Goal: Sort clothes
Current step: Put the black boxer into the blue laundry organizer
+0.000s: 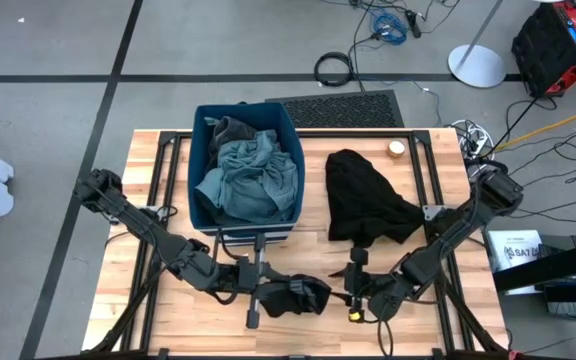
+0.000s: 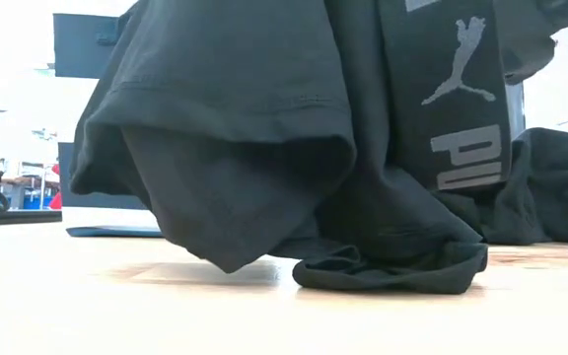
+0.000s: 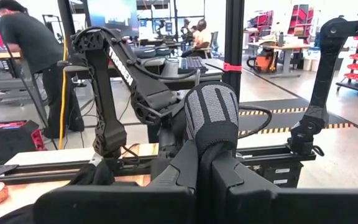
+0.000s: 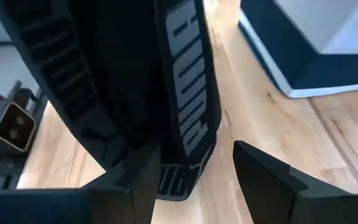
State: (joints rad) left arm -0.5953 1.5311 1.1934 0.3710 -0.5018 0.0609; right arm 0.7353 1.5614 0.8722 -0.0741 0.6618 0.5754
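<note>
1. The table (image 1: 168, 320) is made of pale wood.
2. A blue bin (image 1: 200, 150) stands on the far middle part of the table.
3. Grey-green clothes (image 1: 253, 180) fill the bin, with a dark grey piece (image 1: 230, 128) at its far end.
4. A black heap (image 1: 363, 200) lies on the wood just right of the bin.
5. A small roll of tape (image 1: 396, 148) sits near the far edge, by the heap.
6. Both arms reach in to the near middle of the table.
7. The left gripper (image 1: 313, 296) is shut tight on black shorts (image 1: 293, 295).
8. In the left wrist view the fingers (image 3: 194, 171) are pressed together, with a grey ribbed band (image 3: 211, 112) of cloth poking out past them.
9. In the low view the shorts (image 2: 264, 138) hang down in big folds, and their lowest fold rests on the table.
10. A wide band (image 2: 452, 99) on the shorts has pale letters and a leaping cat logo.
11. The right gripper (image 1: 353, 300) is just beside the left one, at the other side of the shorts.
12. Its fingers (image 4: 263, 171) stand apart and open.
13. The lettered band (image 4: 188, 87) hangs just in front of them, and I cannot tell if one finger touches it.
14. Far off in the room, a person (image 3: 27, 43) bends over a desk.
</note>
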